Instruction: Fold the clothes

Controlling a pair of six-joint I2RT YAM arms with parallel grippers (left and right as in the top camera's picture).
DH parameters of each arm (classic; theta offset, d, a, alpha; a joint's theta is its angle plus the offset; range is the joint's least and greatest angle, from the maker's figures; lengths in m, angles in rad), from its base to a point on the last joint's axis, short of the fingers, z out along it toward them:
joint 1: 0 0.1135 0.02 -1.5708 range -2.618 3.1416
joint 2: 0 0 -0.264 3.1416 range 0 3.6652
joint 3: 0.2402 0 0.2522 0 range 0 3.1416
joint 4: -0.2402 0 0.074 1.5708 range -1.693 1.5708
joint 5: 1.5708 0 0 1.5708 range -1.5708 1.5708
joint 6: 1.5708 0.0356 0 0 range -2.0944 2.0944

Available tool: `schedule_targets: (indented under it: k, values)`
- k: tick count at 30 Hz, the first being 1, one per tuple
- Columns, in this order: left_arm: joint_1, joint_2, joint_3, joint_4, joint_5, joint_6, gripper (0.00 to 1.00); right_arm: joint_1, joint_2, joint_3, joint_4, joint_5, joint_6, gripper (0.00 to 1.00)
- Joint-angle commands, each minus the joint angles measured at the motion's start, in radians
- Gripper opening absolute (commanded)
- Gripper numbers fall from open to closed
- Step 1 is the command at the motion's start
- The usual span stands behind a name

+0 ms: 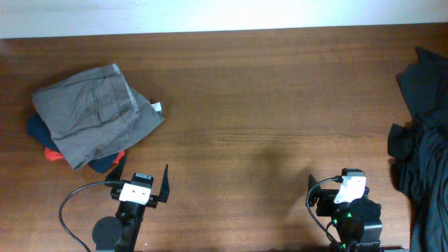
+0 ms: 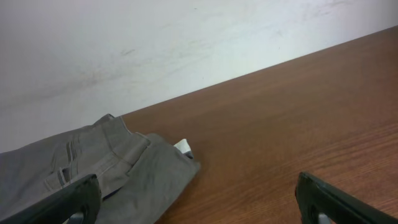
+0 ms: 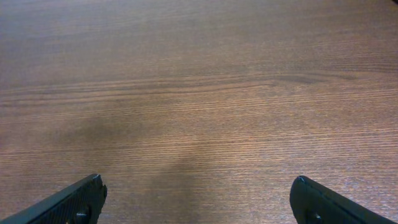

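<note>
Left gripper point(image 1: 143, 173): is standing wide open, gripping nothing, near the folded stack point(image 1: 94, 112).
Right gripper point(image 3: 199, 202): is hanging released above the wooden surface point(image 1: 252, 105).
Dark clothes point(image 1: 427, 126): are lying crumpled at the right edge.
Folded stack: is lying at the left, grey trousers on top.
</note>
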Motion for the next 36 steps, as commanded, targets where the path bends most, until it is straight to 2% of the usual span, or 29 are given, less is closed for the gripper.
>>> schedule_targets:
  k: [1,20,26,33,36]
  values:
    - [-0.005,-0.007,-0.010,0.003,-0.014,0.005,0.99,-0.007,-0.011,-0.007,0.003,0.024,0.006,0.99]
    - [-0.005,-0.007,-0.010,0.003,-0.014,0.005,0.99,-0.007,-0.011,-0.007,0.013,0.022,0.008,0.99]
    - [-0.005,-0.005,-0.009,0.003,0.014,0.000,1.00,-0.007,-0.011,-0.003,0.021,-0.166,0.008,0.99]
    - [-0.005,-0.001,-0.009,0.004,0.013,-0.114,0.99,-0.007,-0.011,0.000,0.108,-0.315,0.008,0.99]
    - [-0.005,-0.001,0.024,-0.004,0.021,-0.195,0.99,-0.007,-0.006,0.057,0.162,-0.385,0.070,0.99]
